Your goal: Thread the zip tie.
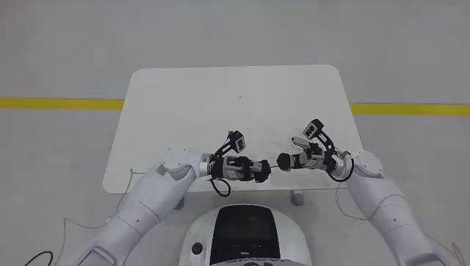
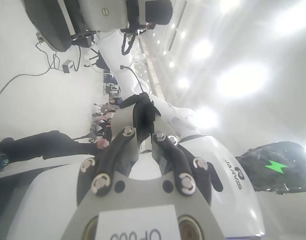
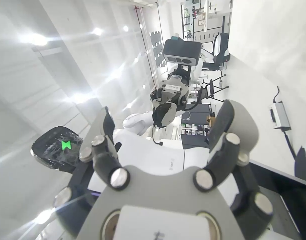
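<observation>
Zip tie [image 1: 273,166] in left grip, loose end not yet taken up

Finding: the zip tie is pinched in the left gripper [image 2: 143,101], whose jaws are closed on the strap. A thin length curves away free beyond the tips. In the top view it shows as a short dark line between the two grippers, in the air over the near edge of the table [image 1: 220,97].

Finding: the right gripper [image 1: 288,161] faces the left one, just beside the free length. Its jaws stand wide apart with nothing between them.

The free end carries the small block-like head.

Assessment: the step in hand appears to be the right gripper taking the tie over from the left. The task looks to be at an early stage.

Recommendation: bring the right jaws over the strap close to its head, since a long unsupported length will flex and miss the slot. Close squarely across the flat of the strap. The left grip should hold firm and level until the right has closed
</observation>
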